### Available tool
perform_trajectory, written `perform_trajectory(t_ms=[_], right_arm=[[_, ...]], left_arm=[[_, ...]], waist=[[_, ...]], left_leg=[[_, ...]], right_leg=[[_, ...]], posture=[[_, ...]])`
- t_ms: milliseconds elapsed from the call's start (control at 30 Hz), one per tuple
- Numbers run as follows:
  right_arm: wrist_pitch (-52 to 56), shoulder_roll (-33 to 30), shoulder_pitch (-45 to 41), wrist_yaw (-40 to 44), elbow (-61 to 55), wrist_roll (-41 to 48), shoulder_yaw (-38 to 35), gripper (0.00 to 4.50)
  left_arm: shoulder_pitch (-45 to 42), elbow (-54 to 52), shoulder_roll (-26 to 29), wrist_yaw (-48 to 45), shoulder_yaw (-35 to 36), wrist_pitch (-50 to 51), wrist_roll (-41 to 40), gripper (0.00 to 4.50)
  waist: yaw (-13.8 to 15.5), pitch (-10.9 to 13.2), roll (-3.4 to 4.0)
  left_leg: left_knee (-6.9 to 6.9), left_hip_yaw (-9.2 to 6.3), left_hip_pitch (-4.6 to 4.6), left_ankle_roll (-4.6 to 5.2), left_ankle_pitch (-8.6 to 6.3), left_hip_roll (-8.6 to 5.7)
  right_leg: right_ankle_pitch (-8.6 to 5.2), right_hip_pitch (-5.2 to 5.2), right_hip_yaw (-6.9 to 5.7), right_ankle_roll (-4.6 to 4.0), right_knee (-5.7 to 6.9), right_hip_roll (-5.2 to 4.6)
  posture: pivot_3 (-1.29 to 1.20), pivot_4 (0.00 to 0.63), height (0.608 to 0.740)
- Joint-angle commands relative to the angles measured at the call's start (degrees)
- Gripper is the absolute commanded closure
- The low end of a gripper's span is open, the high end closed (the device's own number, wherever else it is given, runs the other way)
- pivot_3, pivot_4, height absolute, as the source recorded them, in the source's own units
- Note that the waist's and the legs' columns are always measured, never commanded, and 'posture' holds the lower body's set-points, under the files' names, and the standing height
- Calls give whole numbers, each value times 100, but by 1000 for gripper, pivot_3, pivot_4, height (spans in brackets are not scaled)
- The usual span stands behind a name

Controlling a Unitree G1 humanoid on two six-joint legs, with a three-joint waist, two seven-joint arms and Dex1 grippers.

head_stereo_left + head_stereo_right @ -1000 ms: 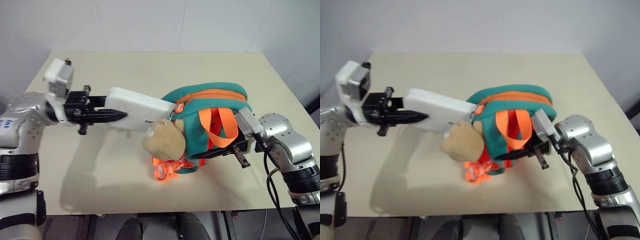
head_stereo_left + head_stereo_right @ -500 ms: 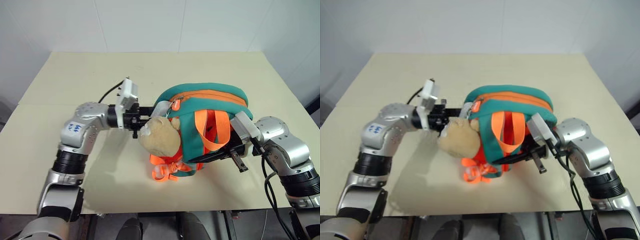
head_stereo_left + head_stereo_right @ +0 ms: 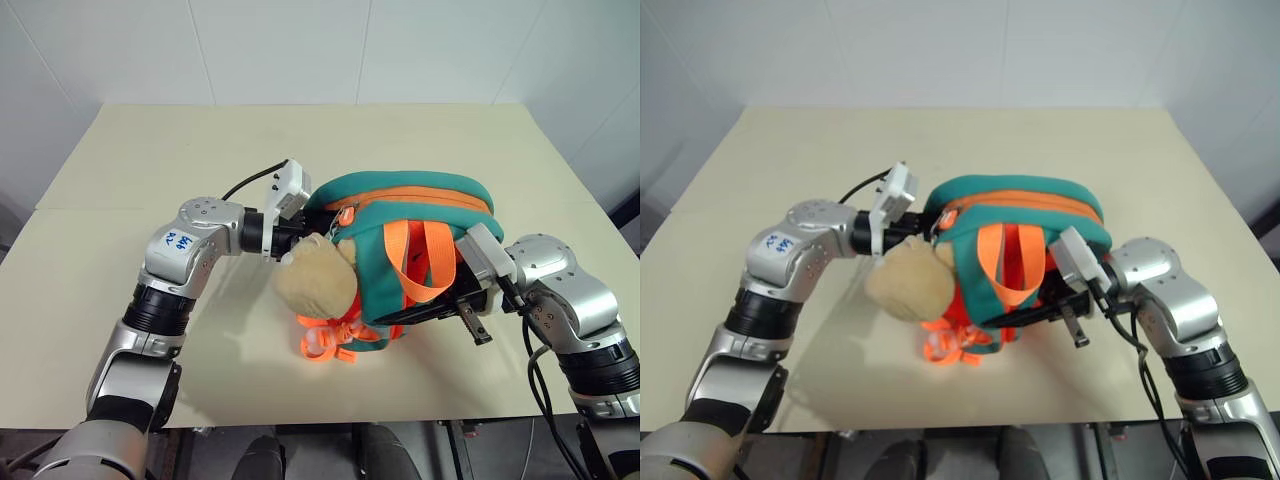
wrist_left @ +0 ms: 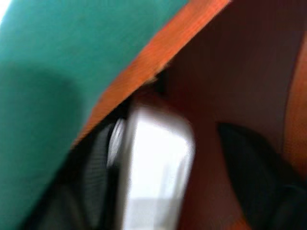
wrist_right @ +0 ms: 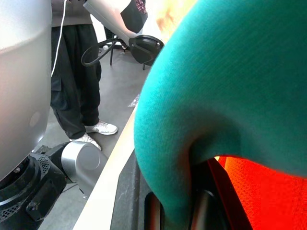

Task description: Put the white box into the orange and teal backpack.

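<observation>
A beige table (image 3: pixel 150 160) holds an orange and teal backpack (image 3: pixel 420 195) lying on its side, a tan plush toy charm (image 3: pixel 315 280) at its mouth. The white box (image 4: pixel 153 172) sits inside the backpack's orange interior. The left gripper (image 3: pixel 300 232) reaches into the opening; its fingers are apart. The right gripper (image 3: pixel 470 310) is clamped on the backpack's teal edge.

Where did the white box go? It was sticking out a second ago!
The left gripper pushed the white box sideways into the orange and teal backpack, so it now sits inside. The right gripper stayed clamped on the backpack, which barely moved on the table.
</observation>
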Motion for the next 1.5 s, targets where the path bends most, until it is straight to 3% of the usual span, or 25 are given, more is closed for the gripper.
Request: perform_trajectory(t_ms=[33,267,500,867,1067,1267,1500], right_arm=[[-33,23,-32,3,-150,-17,-166,3958],[-32,59,-49,-2,-122,-81,-158,3958],[-31,78,-53,-8,-105,-138,-161,3958],[39,1,70,-84,-245,-168,-202,3958],[135,-1,139,-279,-318,-242,-219,3958],[121,63,64,-283,-173,-304,-211,3958],[1,146,-168,-164,184,-449,-184,3958]], left_arm=[[-193,-388,70,47,359,-107,-170,0],[-78,-826,499,-193,310,151,-206,0],[60,-1009,778,-448,699,606,-814,0],[555,-632,1485,-837,1465,146,-922,0],[1022,-1445,1866,-366,2425,811,-1762,0],[1423,-2876,1931,796,3232,1701,-3155,0],[1812,-3641,2310,1936,3621,2283,-4618,0]], waist=[[1,0,0],[-9,0,0],[-10,0,0],[-9,0,1],[-9,0,0],[-9,0,0],[-27,0,0]], left_leg=[[0,0,0,0,0,0],[-4,0,0,-2,1,1],[-5,0,0,0,0,2],[-3,0,1,-1,1,2],[-5,-1,0,11,-6,4],[-2,-2,3,14,-8,5],[5,-3,27,14,-8,4]], right_leg=[[0,0,0,0,0,0],[0,-1,1,0,-2,2],[0,-1,0,0,-2,2],[0,0,0,0,-1,2],[0,0,0,0,-2,1],[0,1,1,0,4,-1],[0,19,5,-2,-5,0]], posture=[[0,150,740],[0,150,740],[0,150,740],[0,150,740],[0,150,740],[0,150,740],[0,150,740]])
